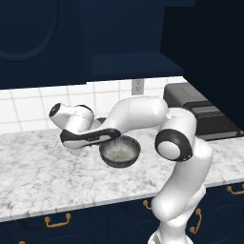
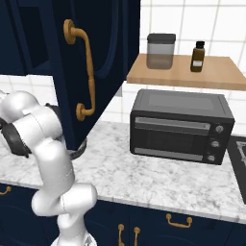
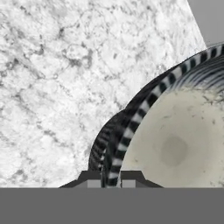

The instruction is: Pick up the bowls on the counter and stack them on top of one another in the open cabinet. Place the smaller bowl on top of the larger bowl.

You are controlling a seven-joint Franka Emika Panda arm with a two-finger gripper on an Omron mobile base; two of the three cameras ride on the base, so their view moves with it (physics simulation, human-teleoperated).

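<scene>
A white robot arm bent low over the marbled tabletop (image 1: 43, 167), its pincer (image 3: 110, 178) pinching the rim of a grey speckled bowl (image 1: 119, 151) held clear of the surface, apparently mid-pickup, with lifting toward the cabinet shelf (image 1: 136, 64) next.

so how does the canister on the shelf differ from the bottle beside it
The canister is wider and taller than the bottle. The canister is see-through grey with a dark lid; the bottle is brown with a black cap. Both stand upright on the wooden shelf.
</scene>
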